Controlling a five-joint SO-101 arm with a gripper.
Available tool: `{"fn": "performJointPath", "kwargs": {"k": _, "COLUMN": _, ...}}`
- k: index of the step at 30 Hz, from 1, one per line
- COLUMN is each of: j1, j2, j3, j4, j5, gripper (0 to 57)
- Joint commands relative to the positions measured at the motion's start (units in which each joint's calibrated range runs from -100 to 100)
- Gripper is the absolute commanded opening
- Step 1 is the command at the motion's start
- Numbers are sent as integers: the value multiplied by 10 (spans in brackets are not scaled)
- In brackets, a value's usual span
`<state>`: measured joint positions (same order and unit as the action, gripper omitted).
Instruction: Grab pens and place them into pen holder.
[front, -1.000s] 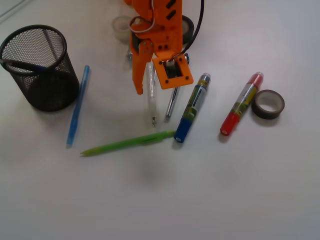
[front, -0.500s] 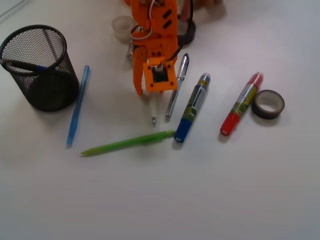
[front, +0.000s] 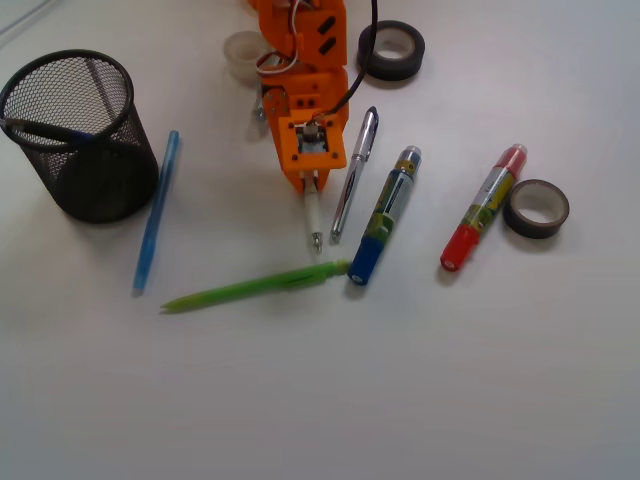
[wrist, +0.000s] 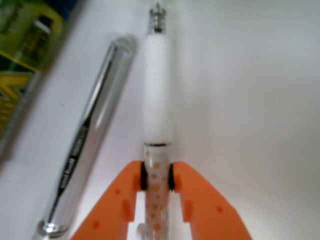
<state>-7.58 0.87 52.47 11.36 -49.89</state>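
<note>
- Overhead view of a white tabletop with an orange robot arm reaching in from 12 o'clock.
- The pincer is narrowed around the clear upper barrel of the white pen. The wrist view shows both orange fingers pressed against the barrel on either side.
- The white pen lies along the tabletop near the centre, with its metal tip pointing toward 6 o'clock.
- The silver pen lies just beside the white pen at its 3 o'clock, roughly parallel and not touching it.
- A thick blue-capped marker lies just right of the silver pen.
- The lime green pen lies nearly crosswise at 6 o'clock of the white pen. Its right end touches the marker's blue cap.
- The black mesh pen holder stands upright at 9 to 10 o'clock, well apart from the pincer. A dark blue pen leans inside it.
- The light blue pen lies just beside the holder on its right.
- A red-ended marker and a dark tape roll sit at 3 o'clock, close together.
- A second dark tape roll and a whitish roll sit near 12 o'clock.
</note>
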Motion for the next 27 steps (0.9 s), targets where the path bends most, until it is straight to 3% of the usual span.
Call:
{"fn": "performJointPath", "kwargs": {"k": 1, "j1": 7, "j2": -96, "j3": -75, "j4": 46, "j5": 8, "gripper": 4}}
{"fn": "performJointPath", "kwargs": {"k": 9, "j1": 99, "j2": -262, "j3": -182, "j4": 12, "j5": 28, "gripper": 4}}
{"fn": "performJointPath", "kwargs": {"k": 21, "j1": 185, "j2": -225, "j3": -46, "j4": -527, "j5": 14, "gripper": 4}}
{"fn": "performJointPath", "kwargs": {"k": 27, "j1": 234, "j2": -189, "j3": 20, "j4": -667, "j5": 13, "gripper": 4}}
